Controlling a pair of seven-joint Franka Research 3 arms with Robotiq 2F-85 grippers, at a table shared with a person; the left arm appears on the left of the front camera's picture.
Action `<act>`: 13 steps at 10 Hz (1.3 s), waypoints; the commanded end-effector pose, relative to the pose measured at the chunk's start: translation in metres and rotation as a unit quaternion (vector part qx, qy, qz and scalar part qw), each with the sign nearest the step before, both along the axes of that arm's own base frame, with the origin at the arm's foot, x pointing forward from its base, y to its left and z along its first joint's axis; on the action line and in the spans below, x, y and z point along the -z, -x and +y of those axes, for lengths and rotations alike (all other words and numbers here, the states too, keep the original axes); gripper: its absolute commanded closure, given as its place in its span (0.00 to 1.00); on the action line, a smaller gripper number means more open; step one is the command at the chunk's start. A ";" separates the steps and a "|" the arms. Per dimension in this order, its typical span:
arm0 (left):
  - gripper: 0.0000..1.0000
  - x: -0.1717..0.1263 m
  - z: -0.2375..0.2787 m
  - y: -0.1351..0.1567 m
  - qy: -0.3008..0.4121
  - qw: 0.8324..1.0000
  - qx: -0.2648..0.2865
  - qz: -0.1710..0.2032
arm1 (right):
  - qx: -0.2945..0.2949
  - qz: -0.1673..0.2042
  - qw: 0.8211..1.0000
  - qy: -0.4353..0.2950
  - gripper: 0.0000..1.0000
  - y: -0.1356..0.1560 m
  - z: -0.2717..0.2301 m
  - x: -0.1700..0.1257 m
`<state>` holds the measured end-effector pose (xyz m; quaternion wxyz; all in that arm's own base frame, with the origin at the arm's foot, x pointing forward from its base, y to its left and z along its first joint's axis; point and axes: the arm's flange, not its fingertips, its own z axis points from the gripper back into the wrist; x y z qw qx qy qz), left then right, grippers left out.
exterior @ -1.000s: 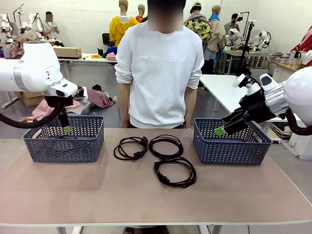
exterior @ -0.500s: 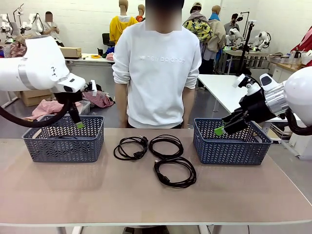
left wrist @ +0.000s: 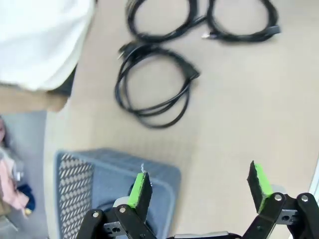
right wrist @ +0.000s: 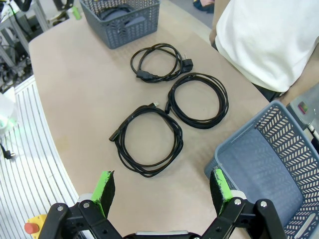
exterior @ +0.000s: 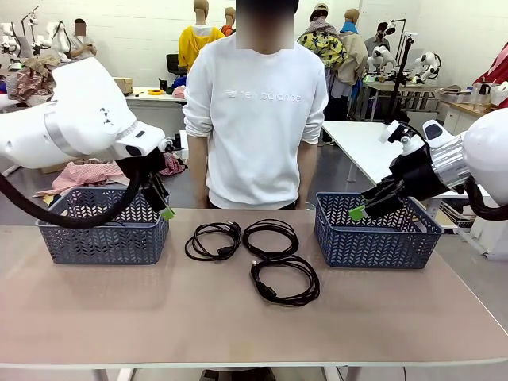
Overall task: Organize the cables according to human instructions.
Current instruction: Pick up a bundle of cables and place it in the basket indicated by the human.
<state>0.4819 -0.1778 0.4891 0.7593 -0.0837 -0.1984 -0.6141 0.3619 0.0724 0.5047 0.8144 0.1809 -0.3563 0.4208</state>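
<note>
Beige desk (exterior: 119,317) runs between the robot and a person (exterior: 258,119), with a grey basket at each end. Places here are taken from the left basket (exterior: 103,238). Three cables lie loose on the desk to its right. The first coil (exterior: 213,240) is just beside the basket and the second coil (exterior: 271,238) is right beside that one. The third coil (exterior: 285,279) lies farther right and nearer the robot. A fourth cable (right wrist: 117,11) lies inside the basket.

The left tool (exterior: 164,210) hangs over the basket's right rim, jaws apart and empty, with the first coil ahead of its fingers and not yet reached. The right tool (exterior: 359,211) is far off to the right, over the right basket (exterior: 377,230), also spread wide and holding nothing.

These cords look light, thin and limp. A coil lifted by one strand would likely unwind and trail. The safer hold is probably a pinch across the whole bundle at one side of the ring, clear of the plug. The smooth jacket may slip, and hanging loops could snag a basket rim.
</note>
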 end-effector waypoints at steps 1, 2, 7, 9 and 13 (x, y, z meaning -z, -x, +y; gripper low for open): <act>0.00 0.008 0.003 0.022 0.025 0.999 0.043 0.007 | -0.004 -0.001 1.000 -0.010 0.00 -0.001 0.000 0.000; 0.00 0.013 -0.005 0.032 0.033 0.998 0.050 0.007 | -0.004 -0.001 1.000 -0.010 0.00 -0.001 0.000 0.000; 0.00 0.040 -0.032 0.068 0.026 0.998 0.049 0.027 | -0.004 -0.001 1.000 -0.010 0.00 -0.001 0.000 0.000; 0.00 0.051 -0.031 0.069 0.028 0.999 0.029 0.022 | -0.004 -0.001 1.000 -0.010 0.00 -0.001 0.000 0.000; 0.00 0.047 -0.033 0.064 0.018 0.998 0.048 0.032 | -0.004 -0.001 1.000 -0.010 0.00 -0.001 0.000 0.000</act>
